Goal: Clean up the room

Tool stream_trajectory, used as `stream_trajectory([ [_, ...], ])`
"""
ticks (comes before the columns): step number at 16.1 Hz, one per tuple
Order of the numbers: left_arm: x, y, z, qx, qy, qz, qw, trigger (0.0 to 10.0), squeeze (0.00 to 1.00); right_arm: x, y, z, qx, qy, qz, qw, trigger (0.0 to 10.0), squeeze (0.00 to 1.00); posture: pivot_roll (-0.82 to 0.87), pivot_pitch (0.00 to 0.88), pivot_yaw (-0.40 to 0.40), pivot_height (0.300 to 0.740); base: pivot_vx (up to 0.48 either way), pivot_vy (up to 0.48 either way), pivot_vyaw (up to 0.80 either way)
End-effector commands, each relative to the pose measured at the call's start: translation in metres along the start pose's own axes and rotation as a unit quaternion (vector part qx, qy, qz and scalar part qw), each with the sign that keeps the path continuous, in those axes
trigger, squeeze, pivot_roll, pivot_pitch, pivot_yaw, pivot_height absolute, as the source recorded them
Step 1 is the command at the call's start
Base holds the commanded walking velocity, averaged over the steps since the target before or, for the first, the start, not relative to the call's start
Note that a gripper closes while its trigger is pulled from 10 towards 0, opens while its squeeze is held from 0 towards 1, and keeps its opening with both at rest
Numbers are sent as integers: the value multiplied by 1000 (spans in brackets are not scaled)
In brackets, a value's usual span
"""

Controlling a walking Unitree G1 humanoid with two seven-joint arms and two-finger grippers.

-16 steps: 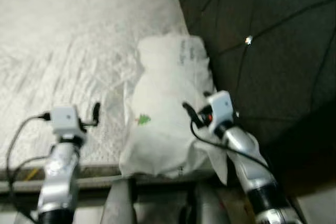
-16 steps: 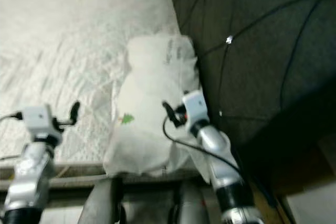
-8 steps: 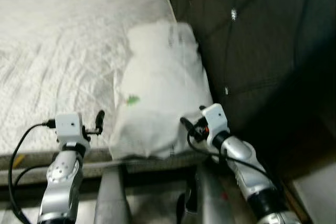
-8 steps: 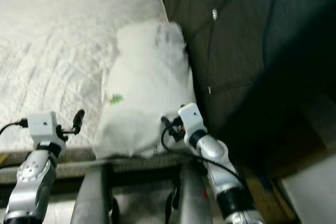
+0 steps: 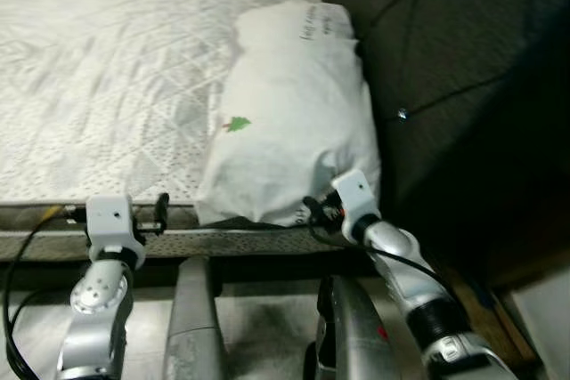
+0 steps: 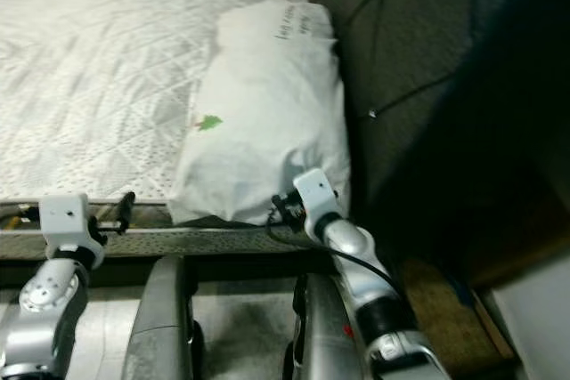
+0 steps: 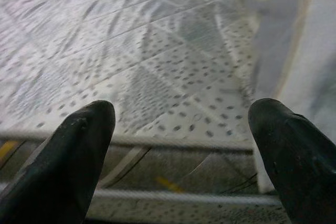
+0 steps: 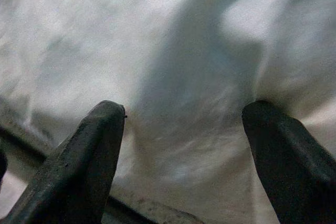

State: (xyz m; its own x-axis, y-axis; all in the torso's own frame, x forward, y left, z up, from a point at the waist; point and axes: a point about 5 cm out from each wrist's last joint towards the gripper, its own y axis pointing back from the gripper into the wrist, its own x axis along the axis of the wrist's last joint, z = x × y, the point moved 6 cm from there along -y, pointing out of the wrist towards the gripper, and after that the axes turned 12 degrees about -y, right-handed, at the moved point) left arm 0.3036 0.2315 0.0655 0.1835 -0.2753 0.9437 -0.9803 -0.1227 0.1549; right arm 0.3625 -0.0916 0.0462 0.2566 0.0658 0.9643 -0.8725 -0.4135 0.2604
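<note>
Quilted white mattress fills the upper left; the white pillow lies centre-frame against the dark headboard. Right hand spread, fingers at the pillow's near edge; left hand released over the mattress edge.

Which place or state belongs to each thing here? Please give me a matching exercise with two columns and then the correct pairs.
Column one:
1. pillow
2. headboard
3. left end effector
4. right end effector

Column two:
A. dark and padded, with shiny buttons, to the right of the mattress
B. open, at the near edge of the pillow
C. white with a small green tree, lying against the headboard
D. open, at the near edge of the mattress, apart from the pillow

Pairs: 1-C, 2-A, 3-D, 4-B
</note>
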Motion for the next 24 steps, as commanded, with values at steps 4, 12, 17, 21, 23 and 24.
stream_trajectory([
  [4,5,2,-1,-1,-3,6,1000,10000,0,25,-2,24,-63,-36,48,996,10000,0,93,131,-60,562,0,0,0],
  [12,5,4,4,-3,0,6,1000,10000,0,37,-4,36,-106,-103,64,987,10000,0,87,132,-57,562,0,0,0],
  [17,8,1,4,-6,0,8,1000,10000,0,49,-42,-45,8,-215,37,976,10000,0,105,130,-54,562,0,0,0],
  [21,9,5,-5,5,-4,9,1000,10000,0,71,-60,-77,38,-243,44,968,0,0,137,134,-60,562,0,0,0],
  [23,7,6,-8,10,-4,8,1000,10000,0,71,-62,-73,30,-247,41,968,0,0,145,136,-67,562,0,0,0],
  [24,8,7,-8,11,-3,8,1000,10000,0,68,-63,-67,18,-251,41,967,0,0,145,136,-67,562,0,0,0],
])
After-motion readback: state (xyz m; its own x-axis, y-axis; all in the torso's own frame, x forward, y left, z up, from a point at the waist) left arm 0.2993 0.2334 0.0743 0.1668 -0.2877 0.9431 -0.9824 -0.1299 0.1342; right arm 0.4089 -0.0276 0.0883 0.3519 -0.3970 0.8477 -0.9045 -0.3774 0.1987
